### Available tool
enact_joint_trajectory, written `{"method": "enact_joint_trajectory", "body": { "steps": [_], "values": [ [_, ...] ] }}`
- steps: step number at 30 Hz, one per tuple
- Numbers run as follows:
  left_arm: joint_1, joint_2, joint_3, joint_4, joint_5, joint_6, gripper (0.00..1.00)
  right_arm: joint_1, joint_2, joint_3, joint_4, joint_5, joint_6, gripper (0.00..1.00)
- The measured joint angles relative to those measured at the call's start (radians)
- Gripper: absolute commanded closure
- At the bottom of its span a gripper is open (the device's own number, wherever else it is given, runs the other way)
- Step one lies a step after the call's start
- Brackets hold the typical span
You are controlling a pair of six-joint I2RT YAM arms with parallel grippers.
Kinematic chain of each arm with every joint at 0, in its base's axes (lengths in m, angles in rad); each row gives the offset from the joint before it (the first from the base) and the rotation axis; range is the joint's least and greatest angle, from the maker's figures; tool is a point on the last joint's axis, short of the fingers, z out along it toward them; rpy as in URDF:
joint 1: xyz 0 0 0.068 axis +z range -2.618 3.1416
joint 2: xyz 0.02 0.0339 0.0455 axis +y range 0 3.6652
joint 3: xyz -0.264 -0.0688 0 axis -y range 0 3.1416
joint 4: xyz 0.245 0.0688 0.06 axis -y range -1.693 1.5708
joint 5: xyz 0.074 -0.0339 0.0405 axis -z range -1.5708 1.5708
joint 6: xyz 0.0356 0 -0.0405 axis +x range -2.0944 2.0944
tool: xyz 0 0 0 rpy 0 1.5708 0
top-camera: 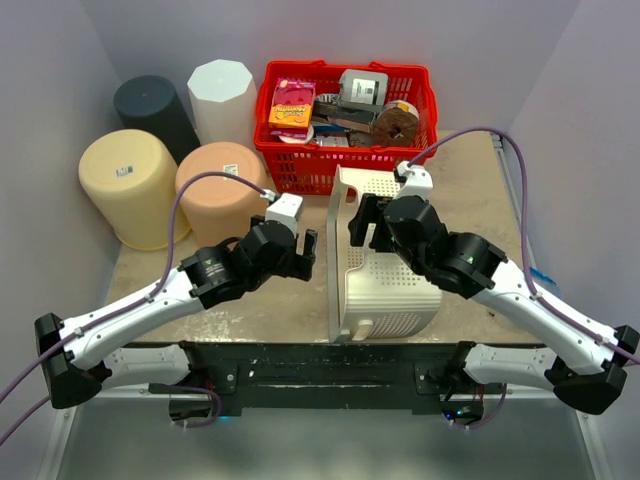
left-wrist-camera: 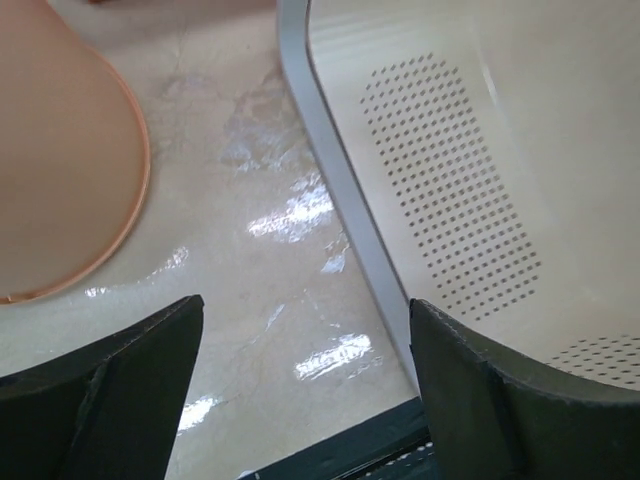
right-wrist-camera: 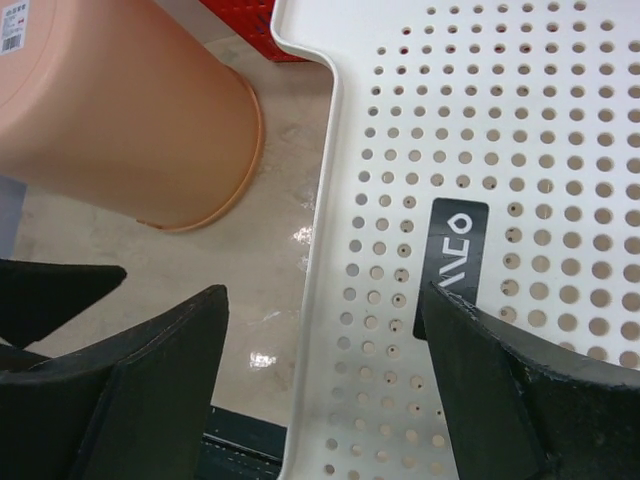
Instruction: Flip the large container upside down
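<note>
From above, a pale stone-look table (top-camera: 470, 195) sits boxed in by plain grey walls (top-camera: 180, 30) on three sides, with a dark rail along its near edge. The large container (top-camera: 395, 290), white and perforated, lies on its side near the middle front of the table with its open mouth facing left. Behind it stands a red basket (top-camera: 300, 165) full of odds and ends. To the left, four bins stand upside down: a peach bin (top-camera: 215, 185), a cream bin (top-camera: 130, 185), a black bin (top-camera: 150, 105) and a white bin (top-camera: 222, 95). The left gripper (top-camera: 306, 255) hangs just beside the container's mouth, and the right gripper (top-camera: 364, 228) is over its upper rim. In the left wrist view the tabletop is glossy and mottled, throwing back bright patches of light. The claw's dark fingers (left-wrist-camera: 120, 390) stand wide apart with only bare table between them. The container's grey-edged rim runs just by the right-hand finger, and the peach bin is off to the left. In the right wrist view that claw is also spread. One finger is over the table and the other over the perforated wall beside a black label (right-wrist-camera: 450, 265), with the rim running between them. Whether either finger touches the plastic is hard to tell from this angle.
</note>
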Motion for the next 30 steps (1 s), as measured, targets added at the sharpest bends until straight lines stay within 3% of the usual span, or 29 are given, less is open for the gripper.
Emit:
{"method": "enact_joint_trajectory", "body": {
  "steps": [9, 21, 26, 30],
  "values": [
    [0.0, -0.005, 0.182, 0.009, 0.053, 0.068, 0.12, -0.001, -0.029, 0.086, -0.083, 0.055, -0.014, 0.16],
    [-0.001, 0.22, 0.409, 0.008, 0.147, 0.117, 0.14, -0.067, -0.241, 0.064, -0.302, 0.203, 0.06, 0.18],
    [-0.009, 0.26, 0.459, 0.007, 0.177, 0.117, 0.15, -0.161, -0.237, 0.03, -0.332, 0.171, 0.05, 0.18],
    [-0.02, 0.288, 0.498, 0.008, 0.19, 0.117, 0.16, -0.31, -0.227, -0.032, -0.306, 0.069, -0.002, 0.18]
  ]
}}
